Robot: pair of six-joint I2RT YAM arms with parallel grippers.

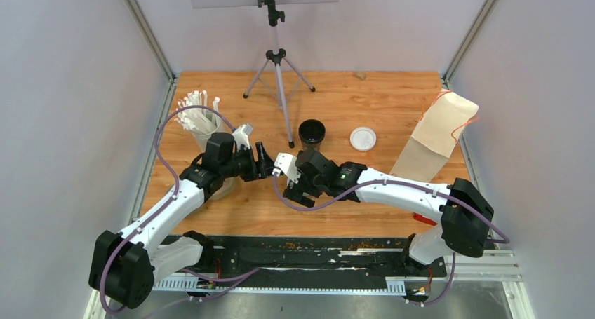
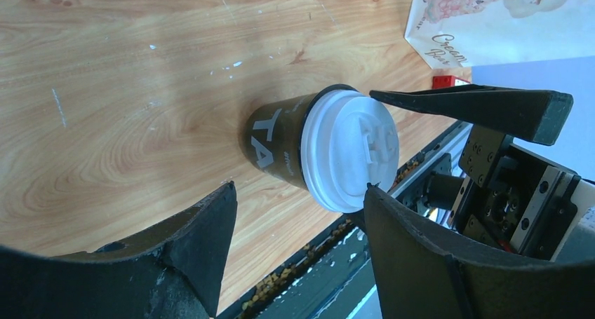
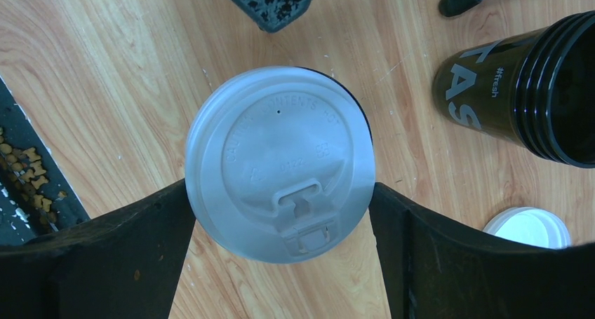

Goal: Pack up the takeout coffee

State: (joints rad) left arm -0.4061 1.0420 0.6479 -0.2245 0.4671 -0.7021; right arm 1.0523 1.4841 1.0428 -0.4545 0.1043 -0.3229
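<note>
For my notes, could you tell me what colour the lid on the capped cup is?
White lid, clearest in the right wrist view.

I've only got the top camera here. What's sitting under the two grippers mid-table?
Observer: A black cup with a white lid, standing upright; the wrists hide it from you.
Operator: Is the right gripper on it?
Observer: Its fingers flank the lid at the rim; whether they press, I can't tell.
Operator: And the left gripper?
Observer: Open, aimed at the cup's side, the cup just ahead of its fingertips.
</note>
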